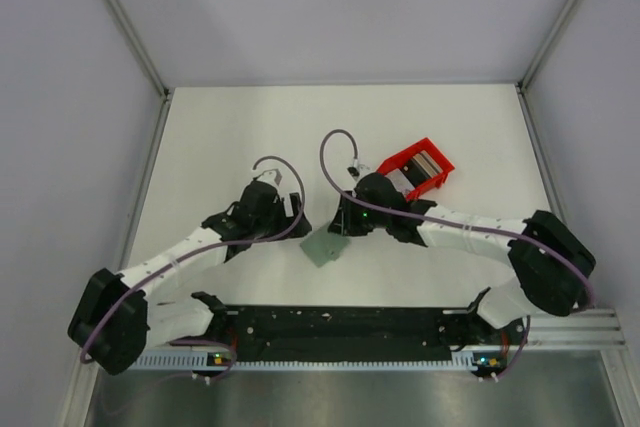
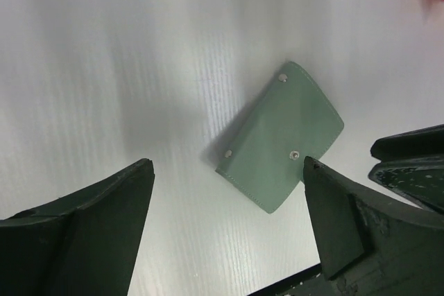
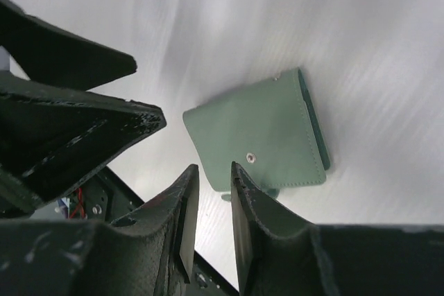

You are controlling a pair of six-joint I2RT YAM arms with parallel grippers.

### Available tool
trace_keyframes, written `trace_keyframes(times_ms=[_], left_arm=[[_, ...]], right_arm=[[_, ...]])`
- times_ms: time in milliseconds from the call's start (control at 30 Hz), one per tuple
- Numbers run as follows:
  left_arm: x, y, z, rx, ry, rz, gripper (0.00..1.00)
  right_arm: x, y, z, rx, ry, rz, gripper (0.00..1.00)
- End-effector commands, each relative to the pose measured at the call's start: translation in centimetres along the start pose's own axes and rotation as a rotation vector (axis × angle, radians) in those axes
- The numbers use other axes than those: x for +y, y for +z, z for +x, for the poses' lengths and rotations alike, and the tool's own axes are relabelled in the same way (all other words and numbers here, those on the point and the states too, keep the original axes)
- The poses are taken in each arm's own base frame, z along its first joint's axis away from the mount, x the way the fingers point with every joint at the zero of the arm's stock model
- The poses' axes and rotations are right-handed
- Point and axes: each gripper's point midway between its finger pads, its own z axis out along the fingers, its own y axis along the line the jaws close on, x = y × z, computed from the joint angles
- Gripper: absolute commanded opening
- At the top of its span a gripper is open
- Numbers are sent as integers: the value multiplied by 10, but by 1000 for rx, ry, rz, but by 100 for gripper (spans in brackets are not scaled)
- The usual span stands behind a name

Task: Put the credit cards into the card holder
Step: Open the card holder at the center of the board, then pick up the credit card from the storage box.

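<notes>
Between my two claws the card holder (image 1: pixel 325 245) lies folded shut on the table (image 1: pixel 230 137), toward its near edge. My left claw (image 2: pixel 227 171) is spread wide and empty; my right claw (image 3: pixel 215 171) is parted only a slit, pinching nothing. The holder looks light, soft and flat, likely to slide, so I'd pinch its flap edge. Bare surface surrounds it; the red bin (image 1: pixel 415 169) stands beyond my right claw
</notes>
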Motion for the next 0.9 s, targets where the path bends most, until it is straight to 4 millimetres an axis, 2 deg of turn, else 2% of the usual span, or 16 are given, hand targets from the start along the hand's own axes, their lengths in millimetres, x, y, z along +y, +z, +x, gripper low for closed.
trace_keyframes(times_ms=[0, 100, 200, 367, 500, 600, 700, 767, 833, 867], left_arm=[[24, -23, -31, -114, -17, -185, 96], [29, -31, -43, -147, -25, -228, 98], [29, -33, -50, -153, -24, -235, 98], [26, -28, -55, -141, -17, -231, 98], [21, -20, -56, -121, -15, -209, 98], [15, -14, -58, -111, -9, -183, 98], [10, -8, -57, -89, -2, -161, 98], [7, -6, -57, -77, 7, -147, 98], [3, -6, -58, -78, 18, -128, 98], [1, -6, -60, -83, 25, -119, 98]], right_arm=[[20, 15, -10, 25, -36, 27, 25], [9, 27, 5, 92, -34, 68, 23], [-3, 29, 26, 164, -42, 75, 19], [-16, 13, 56, 236, -55, 50, 16], [-23, -3, 62, 243, -88, 57, 14], [-23, -7, 67, 271, -140, 37, 10], [-40, -6, 78, 321, -155, 90, 10], [-49, -7, 75, 327, -153, 131, 9], [-47, -14, 54, 264, -138, 131, 9], [-48, -18, 35, 212, -119, 133, 13]])
